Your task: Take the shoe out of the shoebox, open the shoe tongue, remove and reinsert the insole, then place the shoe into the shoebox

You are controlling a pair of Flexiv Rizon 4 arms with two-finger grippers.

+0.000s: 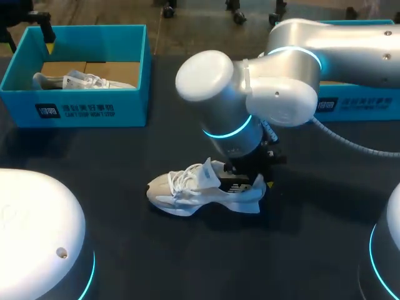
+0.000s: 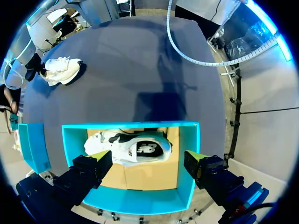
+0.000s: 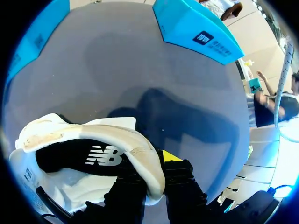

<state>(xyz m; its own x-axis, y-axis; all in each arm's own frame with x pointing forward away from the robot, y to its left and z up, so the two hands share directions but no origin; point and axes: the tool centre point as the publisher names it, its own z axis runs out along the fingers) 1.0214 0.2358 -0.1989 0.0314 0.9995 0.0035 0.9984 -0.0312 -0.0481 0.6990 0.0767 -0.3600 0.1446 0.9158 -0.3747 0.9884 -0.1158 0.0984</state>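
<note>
On the dark table, the blue shoebox sits far left with another shoe inside, and the left gripper hangs wide open and empty above it. At centre the right gripper pinches the shoe by its heel rim. The tongue already stands open, so the pinch there can now let go. The shoe stands upright, white and black, with loose laces.

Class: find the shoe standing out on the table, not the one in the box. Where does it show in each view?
Head view: shoe mid-table, toe towards the view's left.
Left wrist view: shoe far across the table, beyond the shoebox below the left gripper.
Right wrist view: shoe held at its heel by the right gripper.
Landmark: blue shoebox; which box the right wrist view shows is unclear.
</note>
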